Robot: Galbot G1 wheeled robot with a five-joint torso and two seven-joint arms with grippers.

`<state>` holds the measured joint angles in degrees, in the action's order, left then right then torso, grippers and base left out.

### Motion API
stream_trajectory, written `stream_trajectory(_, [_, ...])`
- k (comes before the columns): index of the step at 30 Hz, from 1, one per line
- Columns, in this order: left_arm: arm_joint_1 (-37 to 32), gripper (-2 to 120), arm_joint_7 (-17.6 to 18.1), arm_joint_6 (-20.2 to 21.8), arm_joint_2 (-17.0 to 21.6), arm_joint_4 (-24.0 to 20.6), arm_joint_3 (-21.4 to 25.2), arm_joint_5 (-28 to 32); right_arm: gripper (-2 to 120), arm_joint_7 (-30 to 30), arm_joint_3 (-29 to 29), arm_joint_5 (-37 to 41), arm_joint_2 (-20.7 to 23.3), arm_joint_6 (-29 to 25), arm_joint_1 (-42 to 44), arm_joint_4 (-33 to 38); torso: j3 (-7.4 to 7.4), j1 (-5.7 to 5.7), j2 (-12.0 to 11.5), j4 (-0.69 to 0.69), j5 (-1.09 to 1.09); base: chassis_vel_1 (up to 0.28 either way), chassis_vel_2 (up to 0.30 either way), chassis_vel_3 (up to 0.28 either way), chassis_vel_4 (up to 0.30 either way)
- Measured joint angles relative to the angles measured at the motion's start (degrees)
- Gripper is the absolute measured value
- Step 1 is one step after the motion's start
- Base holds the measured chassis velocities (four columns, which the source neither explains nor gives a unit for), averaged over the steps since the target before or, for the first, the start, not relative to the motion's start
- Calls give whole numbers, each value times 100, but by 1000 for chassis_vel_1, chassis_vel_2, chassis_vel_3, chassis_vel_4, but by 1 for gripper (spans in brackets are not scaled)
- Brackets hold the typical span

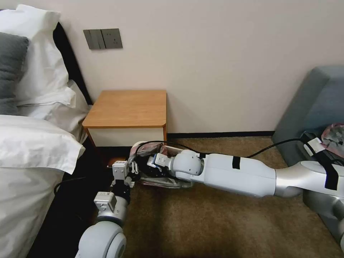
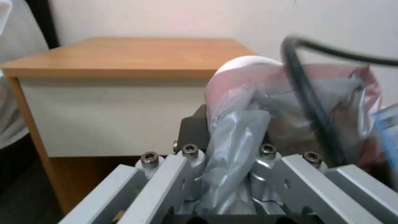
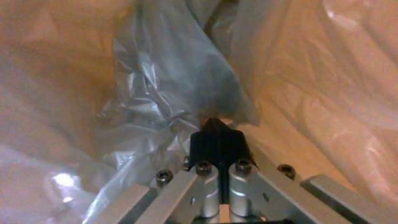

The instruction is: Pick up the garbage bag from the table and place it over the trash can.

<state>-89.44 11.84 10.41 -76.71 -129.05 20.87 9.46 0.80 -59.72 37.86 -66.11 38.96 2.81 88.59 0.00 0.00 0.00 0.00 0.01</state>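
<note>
Bed (image 1: 32, 150): the largest thing here, white sheets and pillows, on the far side of the table from the trash can.
Table (image 1: 129, 107): the landmark, against the wall; its wooden top carries nothing.
Right arm: reaches across the carpet to the floor in front of the table and goes down into the trash can.
Trash can (image 2: 244, 62): on the floor just in front of the table's right corner; one rounded cream corner of its rim shows above the plastic.
Garbage bag (image 1: 157, 148): off the table and already at the trash can, pink rim bunched over the opening, grey film hanging inside and down the near side.
Left gripper (image 2: 226, 155): at the can's edge nearest the bed, fingers pinching a fold of grey film.
Right gripper (image 3: 218, 141): inside the bag, black fingertips pressed together; whether film is caught between them, I cannot tell.
Step in hand: I judge the pickup done and the fitting under way.
Next move: probably spreading the rim evenly round all four corners without tearing it.
Writing: none readable.
</note>
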Motion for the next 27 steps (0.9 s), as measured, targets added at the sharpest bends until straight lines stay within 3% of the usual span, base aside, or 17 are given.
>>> stream_trajectory(17, [164,9,181,60,-13,493,217,191,0,-456,359,289,390,109,135,1144,0,0,0,0,-1,0,0,0,0])
stream_trajectory(27, [204,9,334,171,-28,608,314,498,0,-557,922,291,943,152,504,1821,0,0,0,0,0,0,0,0,0])
